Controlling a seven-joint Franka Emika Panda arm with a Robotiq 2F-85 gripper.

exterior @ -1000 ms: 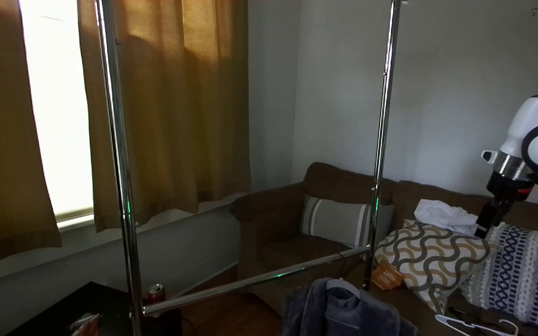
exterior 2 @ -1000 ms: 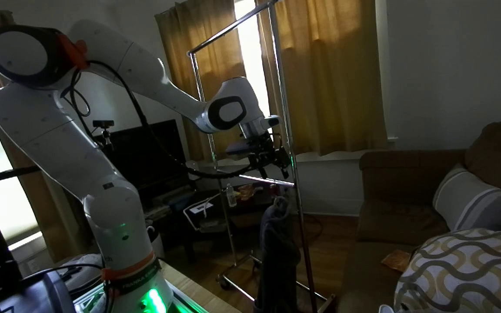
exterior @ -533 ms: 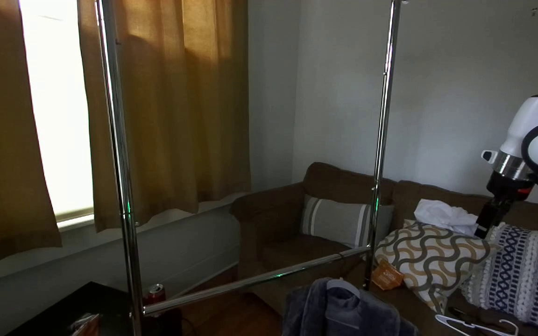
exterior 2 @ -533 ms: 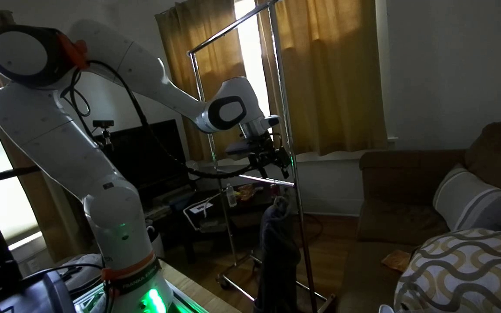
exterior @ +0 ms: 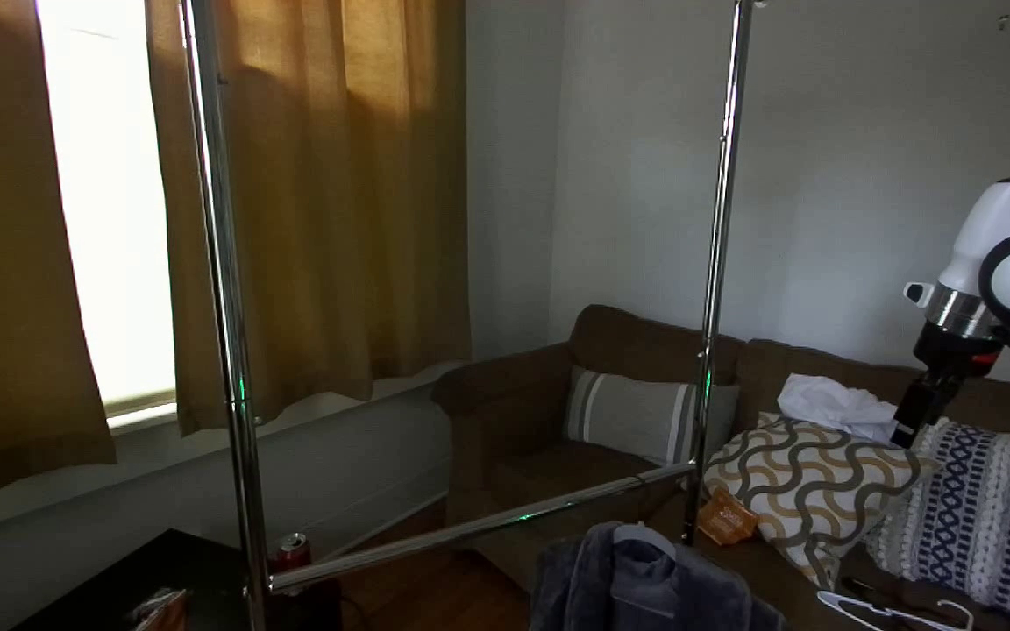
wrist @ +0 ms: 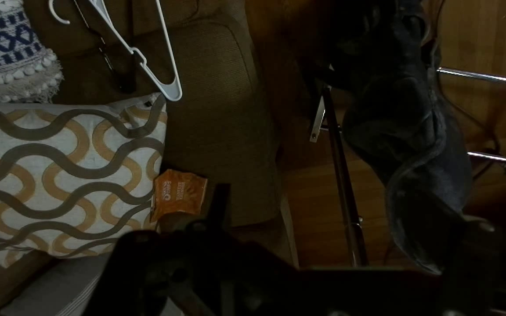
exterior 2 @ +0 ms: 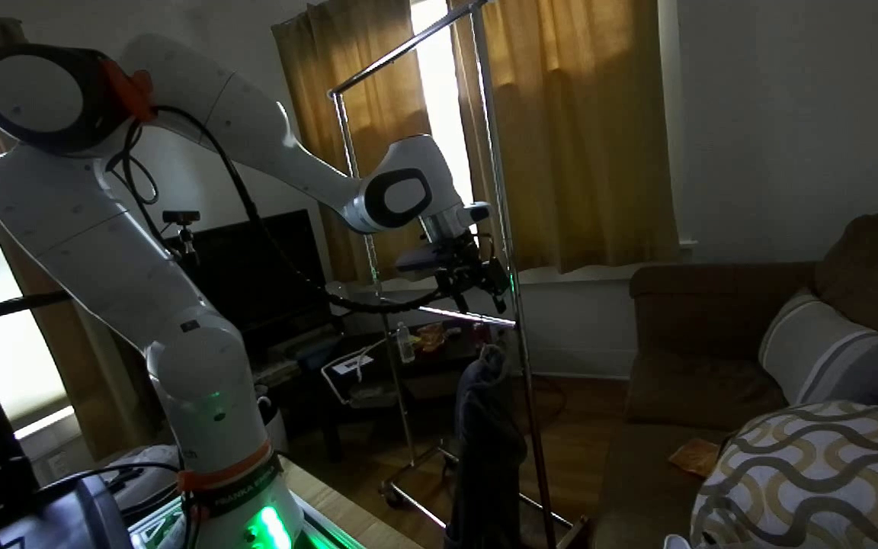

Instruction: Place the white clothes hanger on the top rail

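Over the last second nothing I can see has shifted: in both exterior views my arm keeps the same pose. That means no gain for the task so far, and I judge that I am at its start, paused before the reach. My gripper stands with its fingers apart and nothing between them. The white clothes hanger lies on the couch, well apart from me. In the wrist view it sits at the left, on the far side of the wavy-patterned cushion, its near corner just beside that cushion; whether they touch I cannot tell. A dark, thin thing lies beside it and could come along if I close carelessly. My next move, I think, is down to the hanger, taking its frame so the hook stays free. The top rail is high above my gripper, so a long lift should follow, and the dark garment below me could snag a swinging hanger.
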